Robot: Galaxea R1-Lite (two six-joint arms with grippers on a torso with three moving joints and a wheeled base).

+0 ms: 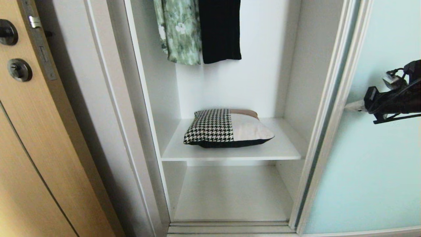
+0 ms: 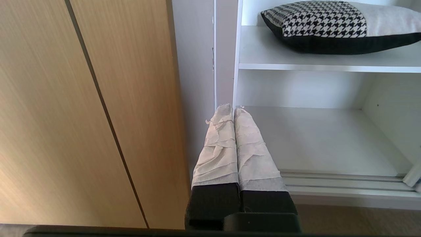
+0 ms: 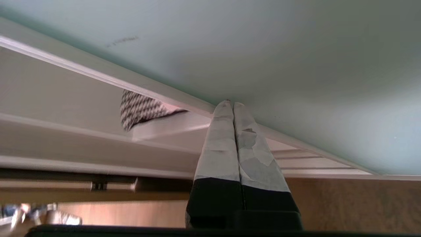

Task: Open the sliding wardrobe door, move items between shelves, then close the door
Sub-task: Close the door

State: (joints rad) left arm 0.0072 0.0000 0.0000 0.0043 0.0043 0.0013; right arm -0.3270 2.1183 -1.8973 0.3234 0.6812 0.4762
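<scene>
Sliding wardrobe door (image 1: 378, 148): it is standing slid aside, just to the right of the open compartment, its long axis running upright; its silvery frame edge is facing the opening, so the compartment is lying exposed for reaching in.

Right gripper (image 1: 349, 106): it is hovering against the door's frosted face, right beside the frame edge, pointing level toward the opening. Its taped fingers (image 3: 227, 138) are pressed flat together with nothing between them. Judged from this, the closed tip is serving as a pusher on the frame rather than as a grasper.

Left gripper (image 2: 232, 110): it is hanging low, to the left of the door and in front of the bottom of the compartment, fingers likewise pressed together and empty; it is looking parked.

Cushion (image 1: 227, 127): a single cushion is showing, houndstooth on one half, cream on the other, with a dark underside. It is lying flat on the upper shelf (image 1: 283, 149), left of the door's edge, its long axis running side to side across the compartment, parallel to the shelf's front edge.

Lower shelf (image 1: 230, 194): it is sitting below, left of the door's foot.

Green floral garment (image 1: 177, 29) and black garment (image 1: 219, 29): they are hanging above the cushion, left of the door.

Stage, as a judgement: the cushion transfer looks done; the door is being slid closed.
</scene>
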